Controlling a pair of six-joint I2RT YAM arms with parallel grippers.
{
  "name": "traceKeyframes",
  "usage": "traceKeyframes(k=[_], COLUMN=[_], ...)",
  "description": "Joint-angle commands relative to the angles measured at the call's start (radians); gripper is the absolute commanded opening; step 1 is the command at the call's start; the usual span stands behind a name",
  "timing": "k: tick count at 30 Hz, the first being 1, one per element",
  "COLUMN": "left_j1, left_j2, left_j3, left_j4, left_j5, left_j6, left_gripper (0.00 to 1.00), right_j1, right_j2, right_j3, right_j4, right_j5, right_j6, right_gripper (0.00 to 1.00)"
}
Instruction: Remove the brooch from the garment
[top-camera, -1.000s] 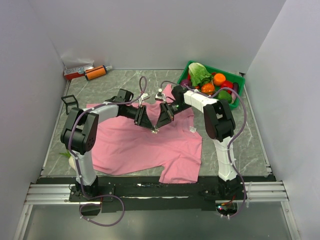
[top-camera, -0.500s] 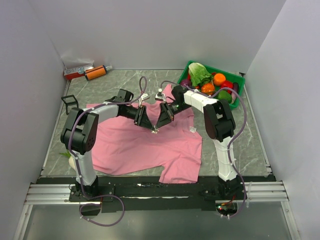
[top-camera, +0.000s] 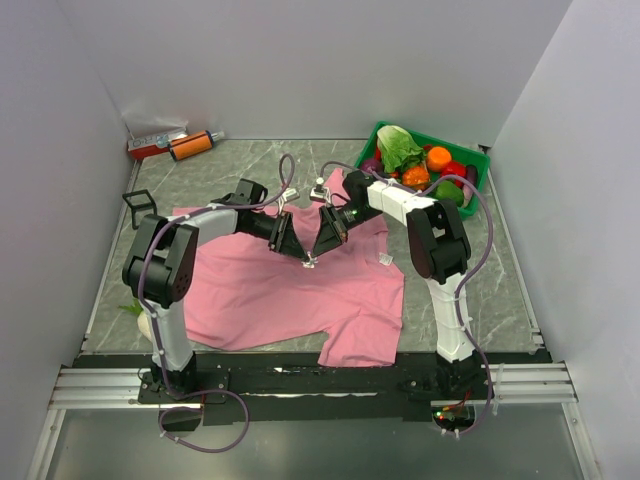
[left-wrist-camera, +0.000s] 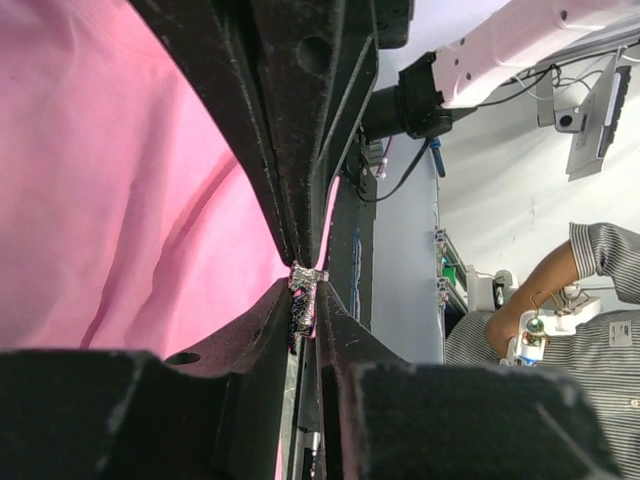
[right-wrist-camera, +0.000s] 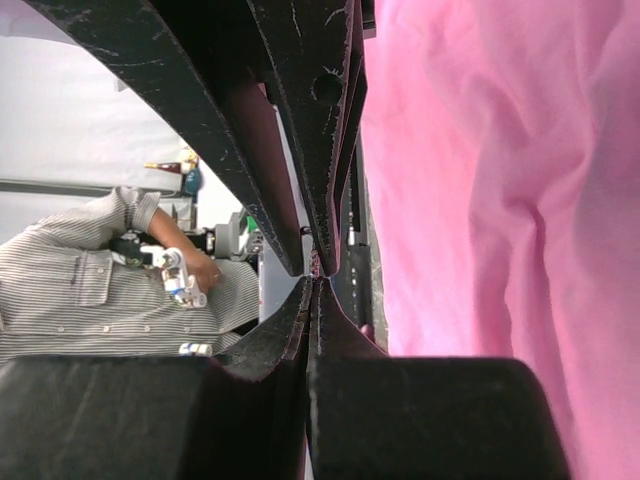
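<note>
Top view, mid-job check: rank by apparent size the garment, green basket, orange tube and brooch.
1. garment, by far the largest
2. green basket
3. orange tube, farther back, so it may look slightly small
4. brooch, a tiny speck

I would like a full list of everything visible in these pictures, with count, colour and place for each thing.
T-shirt: one, pink, spread on the table's middle.
brooch: one, silvery, above the T-shirt, between the left gripper's tips.
neck label: one, white, at the T-shirt's right edge.
bin: one, green, far right corner, full of vegetables.
containers: two, red and orange, far left corner.
wire stand: one, black, left edge.
table: one, grey marbled.
person: one, striped shirt, beyond the table.
left gripper: one, black, gripping the brooch.
right gripper: one, black, shut, facing the left gripper.
</note>
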Motion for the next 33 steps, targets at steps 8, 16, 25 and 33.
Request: traceKeyframes(k=[8,16,25,33], left_j1=[-0.019,0.005,0.047,0.048], left_j2=[0.010,0.004,-0.074,-0.047], left_j3=[0.051,0.133,0.021,0.012], left_j4=[-0.093,-0.339,-0.072,-0.029], left_j5=[-0.080,-0.039,-0.068,-0.026], left_j6=[0.128,0.426,0.156,0.082], left_gripper=[0.19,0.43,0.55,0.42], right_j1=[0.008,0.008,0.008,0.011], right_j2=[-0.060,-0.057,-0.055,-0.050], right_j3=[0.060,0.060,0.081,0.088], right_j4=[0.013,0.005,-0.006,-0.013], right_j5=[-0.013,-0.007,0.001,0.004], right_j6=[0.003,-0.008,-0.025,-0.034], right_gripper=[0.00,0.00,0.00,0.00])
